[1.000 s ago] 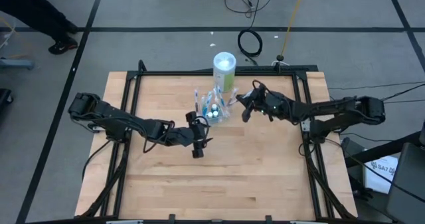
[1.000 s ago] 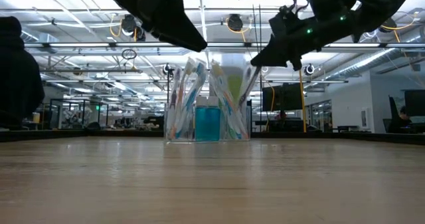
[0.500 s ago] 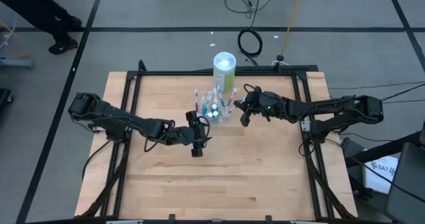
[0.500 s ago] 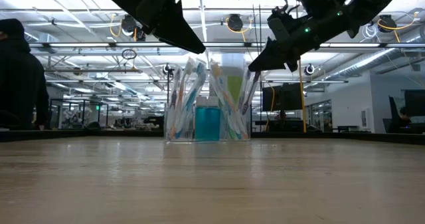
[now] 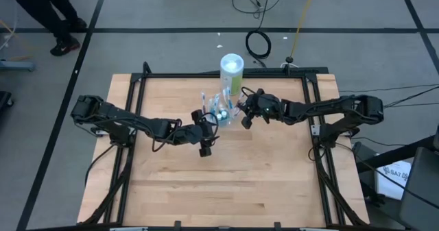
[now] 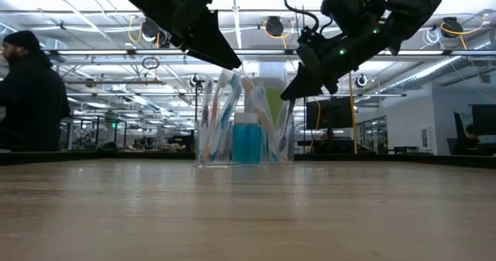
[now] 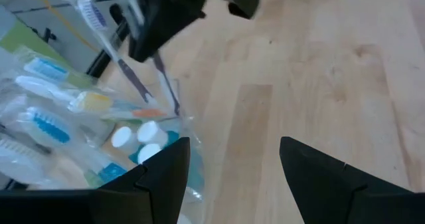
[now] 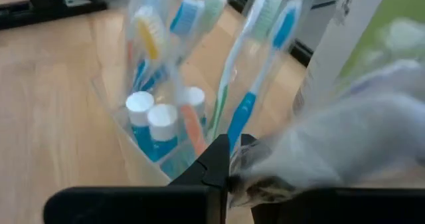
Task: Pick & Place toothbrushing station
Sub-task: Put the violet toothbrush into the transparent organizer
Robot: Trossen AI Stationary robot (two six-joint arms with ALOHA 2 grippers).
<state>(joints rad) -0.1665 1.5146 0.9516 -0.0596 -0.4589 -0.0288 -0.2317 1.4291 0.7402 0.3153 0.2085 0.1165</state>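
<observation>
A small clear plastic cup (image 5: 219,112) stands on the wooden table (image 5: 274,183), just in front of a white-and-green canister (image 5: 231,72). It holds several wrapped pastel toothbrushes (image 8: 262,58) and small blue white-capped tubes (image 8: 151,127). The cup also shows in the low view (image 6: 244,129). My right gripper (image 5: 244,117) is at the cup's right side and shut on a wrapped toothbrush (image 7: 133,74). My left gripper (image 7: 232,161) is open and empty. It hovers above the table just near-left of the cup (image 5: 206,136). My right gripper pinches the wrapped toothbrush between its two shut fingers. It holds the handle (image 7: 136,71) part-way along, below the brush head (image 7: 89,12). It comes slanting down from the table's right. The handle's lower end (image 7: 174,108) reaches into the cup. The wrapper blurs beside the fingers (image 8: 279,161).
The black table frame (image 5: 140,87) runs along both sides and the back of the table. Bare wood lies in front of the cup toward the near edge. A person (image 6: 31,91) stands in the room beyond the table.
My right gripper has gone toward the table's left and down, up to the cup's right side, carrying the toothbrush to the cup. My left gripper has shifted a little toward the cup.
</observation>
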